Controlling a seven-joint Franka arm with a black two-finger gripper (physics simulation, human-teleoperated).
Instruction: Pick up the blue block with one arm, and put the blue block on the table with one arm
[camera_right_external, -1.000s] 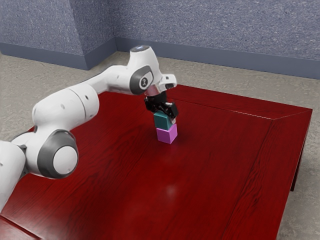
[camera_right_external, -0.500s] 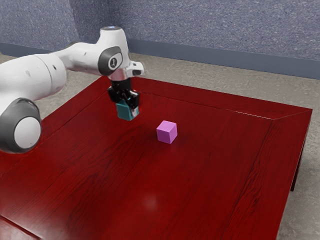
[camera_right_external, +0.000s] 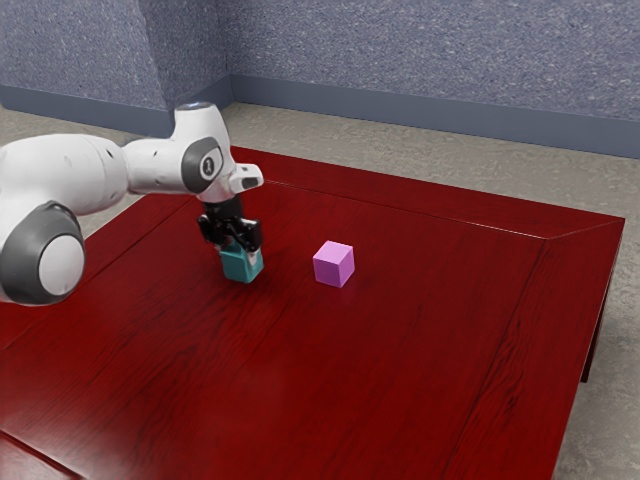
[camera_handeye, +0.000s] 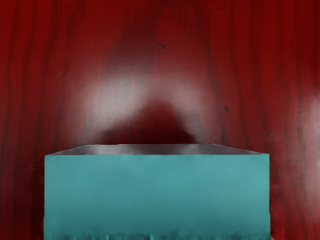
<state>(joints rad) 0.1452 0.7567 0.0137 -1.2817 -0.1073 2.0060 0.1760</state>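
The gripper (camera_right_external: 239, 252) points down at the exterior view's left, shut on the teal-blue block (camera_right_external: 243, 266) from two sides near its top. The blue block is upright and low over the red table (camera_right_external: 420, 350); whether its underside touches the wood cannot be told. Seen from the hand, the blue block (camera_handeye: 157, 195) is large and close, with the red tabletop (camera_handeye: 260, 60) behind it. A pink-purple block (camera_right_external: 333, 264) rests on the table, apart from the blue one, toward the exterior view's right.
The arm reaches in from the exterior view's left, above the table's near-left part. The table's far edge (camera_right_external: 420, 190) runs in front of a grey floor (camera_right_external: 480, 175) and a blue-grey wall (camera_right_external: 420, 60).
My gripper has carried the blue block off the pink block toward the exterior view's left, then brought it down lower. The pink block has stayed where it was.
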